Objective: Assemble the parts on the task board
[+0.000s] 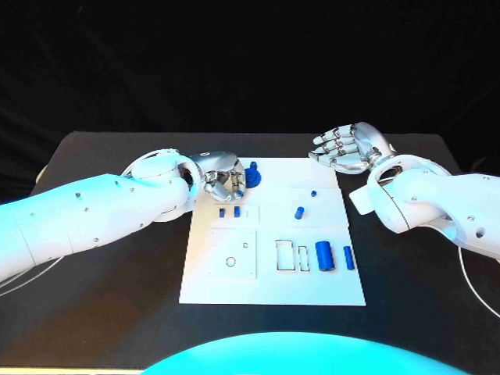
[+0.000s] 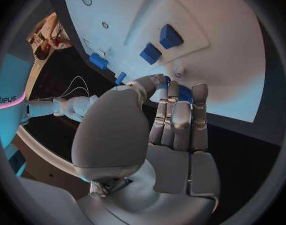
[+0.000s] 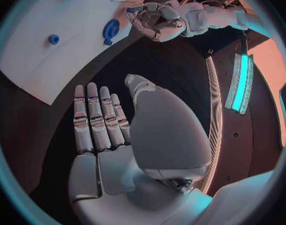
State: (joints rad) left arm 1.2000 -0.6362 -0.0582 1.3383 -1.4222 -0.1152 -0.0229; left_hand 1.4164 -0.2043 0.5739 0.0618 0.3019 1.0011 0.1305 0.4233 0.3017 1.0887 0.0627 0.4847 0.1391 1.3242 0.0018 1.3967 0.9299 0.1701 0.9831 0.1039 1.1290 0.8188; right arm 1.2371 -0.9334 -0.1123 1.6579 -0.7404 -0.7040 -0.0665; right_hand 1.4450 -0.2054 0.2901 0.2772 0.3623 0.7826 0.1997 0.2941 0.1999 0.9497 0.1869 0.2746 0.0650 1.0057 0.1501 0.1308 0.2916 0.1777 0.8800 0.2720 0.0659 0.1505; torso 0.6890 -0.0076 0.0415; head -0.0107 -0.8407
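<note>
While the left hand sits at the board's far left corner, its fingers curl around a blue part, seemingly a small peg; in the left wrist view the fingertips touch it, but whether it is lifted or only pressed cannot be told.

Right hand: released, fingers straight and apart, holding nothing, over bare table just off the board's far right corner.

Parts on board: two small blocks just in front of the left hand; one short peg mid-board; one tiny piece beyond it; two cylinders lying on their sides in the near right area beside white rectangular slots. A raised plate with small holes takes the near left.

Risks, judged:
- The held part may slip or tilt if the grip is partial, since the fingers hide its seat.
- The blocks lie close to the left hand; a sweep toward the robot could knock them.
- The part sits near the board's far edge and could be pushed off onto the table.

Open room: wide bare table on both sides and beyond the board; the board's centre is sparsely occupied; the hands are well apart.
</note>
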